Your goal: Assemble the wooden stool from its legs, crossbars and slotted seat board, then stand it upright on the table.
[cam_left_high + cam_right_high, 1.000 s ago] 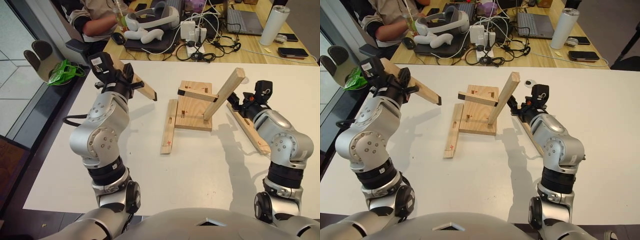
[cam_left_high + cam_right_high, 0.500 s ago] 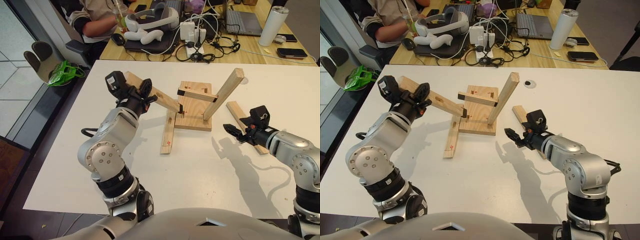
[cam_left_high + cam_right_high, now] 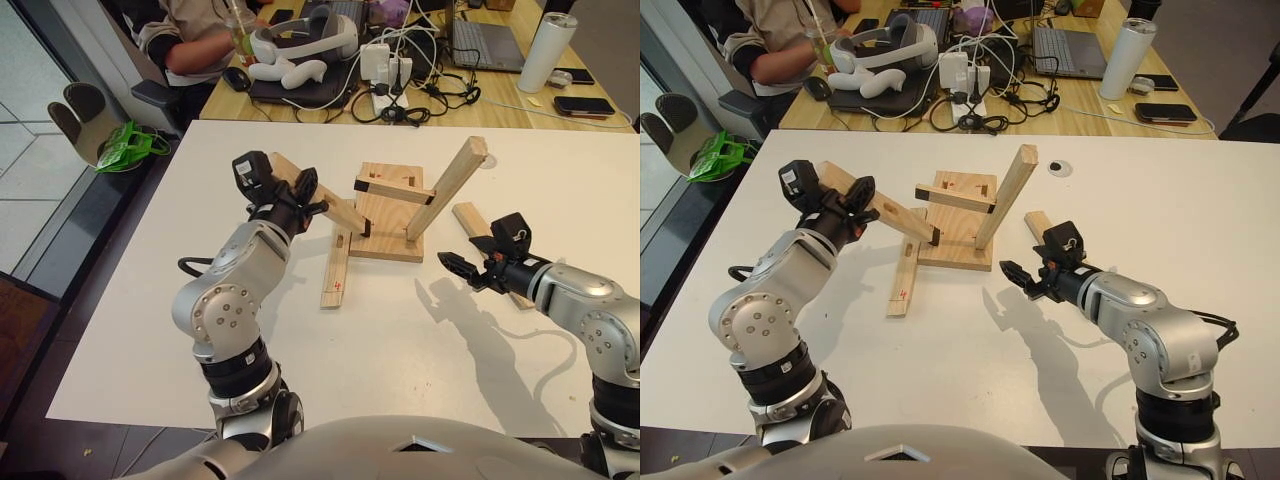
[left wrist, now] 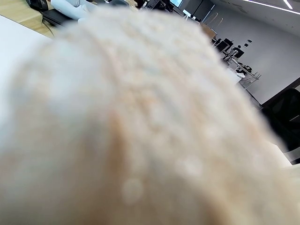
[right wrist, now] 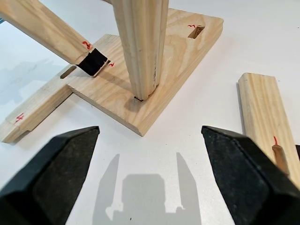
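Observation:
The slotted seat board [image 3: 385, 222] lies flat mid-table. One leg [image 3: 448, 188] stands tilted in it, and a crossbar [image 3: 395, 190] runs from that leg over the board. My left gripper [image 3: 290, 195] is shut on a second leg [image 3: 330, 205], whose black-marked tip [image 5: 96, 62] touches the board's left edge. In the left wrist view that leg [image 4: 140, 122] is a close blur. My right gripper [image 5: 147, 187] hangs open just in front of the board, with nothing between its fingers. A loose leg [image 3: 472, 222] lies beside it. A flat slotted piece [image 3: 338, 262] rests against the board's left side.
A wooden desk [image 3: 500, 95] behind the white table [image 3: 400, 350] carries cables, a headset [image 3: 300, 40], a laptop, a tumbler [image 3: 548, 50] and phones. A person sits at the back left. The table's left edge [image 3: 125, 260] drops to the floor.
My left arm swung its leg rightward until the tip met the board. My right gripper came off the loose leg at the right and moved back and left, open.

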Robot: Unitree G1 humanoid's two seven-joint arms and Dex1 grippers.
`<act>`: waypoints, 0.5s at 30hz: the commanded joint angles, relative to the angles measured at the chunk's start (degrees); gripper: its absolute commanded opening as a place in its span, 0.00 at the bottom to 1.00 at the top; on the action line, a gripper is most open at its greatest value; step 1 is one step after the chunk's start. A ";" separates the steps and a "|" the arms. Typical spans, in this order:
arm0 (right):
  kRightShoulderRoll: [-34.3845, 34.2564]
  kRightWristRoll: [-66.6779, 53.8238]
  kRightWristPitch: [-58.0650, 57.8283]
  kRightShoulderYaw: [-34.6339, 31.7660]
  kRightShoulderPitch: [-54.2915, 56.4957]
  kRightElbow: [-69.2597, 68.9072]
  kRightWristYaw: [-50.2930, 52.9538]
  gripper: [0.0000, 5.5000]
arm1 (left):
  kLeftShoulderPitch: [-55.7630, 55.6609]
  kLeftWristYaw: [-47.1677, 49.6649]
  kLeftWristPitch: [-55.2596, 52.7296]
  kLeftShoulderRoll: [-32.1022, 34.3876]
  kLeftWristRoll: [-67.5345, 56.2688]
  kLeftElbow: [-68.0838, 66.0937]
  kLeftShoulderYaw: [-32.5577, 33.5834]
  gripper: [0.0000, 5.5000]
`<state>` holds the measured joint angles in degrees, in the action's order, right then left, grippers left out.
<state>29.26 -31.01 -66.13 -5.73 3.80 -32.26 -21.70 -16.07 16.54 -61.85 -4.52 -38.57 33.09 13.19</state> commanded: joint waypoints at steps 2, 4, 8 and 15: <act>-0.06 0.24 0.47 1.05 1.16 -1.16 0.47 0.74 | 0.84 -1.02 0.13 3.25 4.78 -1.53 -4.16 0.19; 0.06 0.34 0.58 1.45 1.43 -1.20 0.41 0.74 | 0.81 -1.10 -0.07 3.90 5.87 -1.98 -4.94 0.19; 0.59 0.73 0.83 1.64 1.44 -1.33 0.56 0.74 | 0.88 -0.18 -1.86 4.66 7.67 -2.17 -4.84 0.19; 0.77 1.60 1.49 2.48 1.50 -1.46 0.70 0.74 | -2.31 0.13 -8.17 5.30 8.40 -1.65 -5.27 0.19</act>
<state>29.67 -29.96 -65.07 -3.57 4.52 -33.17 -21.39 -18.62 14.97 -65.37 -0.27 -32.39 33.11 8.22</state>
